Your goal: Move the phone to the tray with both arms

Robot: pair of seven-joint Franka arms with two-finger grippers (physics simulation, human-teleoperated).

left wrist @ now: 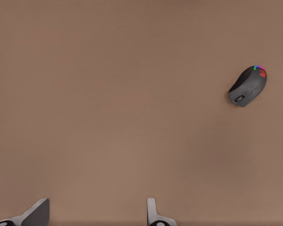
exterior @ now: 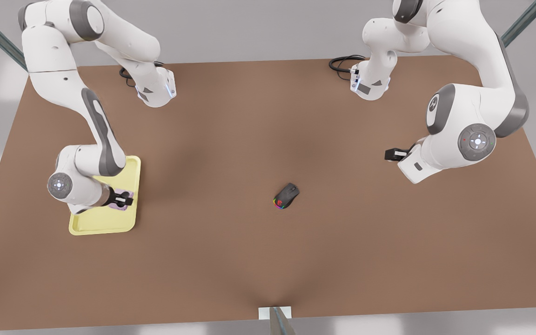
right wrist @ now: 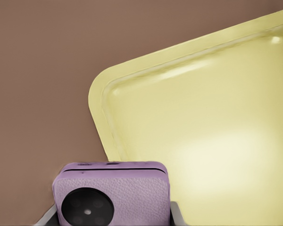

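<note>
Front cam: overhead, far. Left wrist cam looks down, shares mouse (exterior: 287,195); right wrist close on tray (right wrist: 132,84).

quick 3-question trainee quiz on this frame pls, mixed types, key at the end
1. True or false: the right gripper is over the tray with the phone between its fingers.
2. Which thing lies alone near the middle of the table? A) the phone B) the mouse C) a cable
3. Fill in: the left gripper hangs above bare table with its fingers ____.

Key
1. True. The front view shows it at the front view's left over the yellow tray; the right wrist view shows the lilac phone clamped at the tray's rim.
2. B.
3. Open, holding nothing.
</note>
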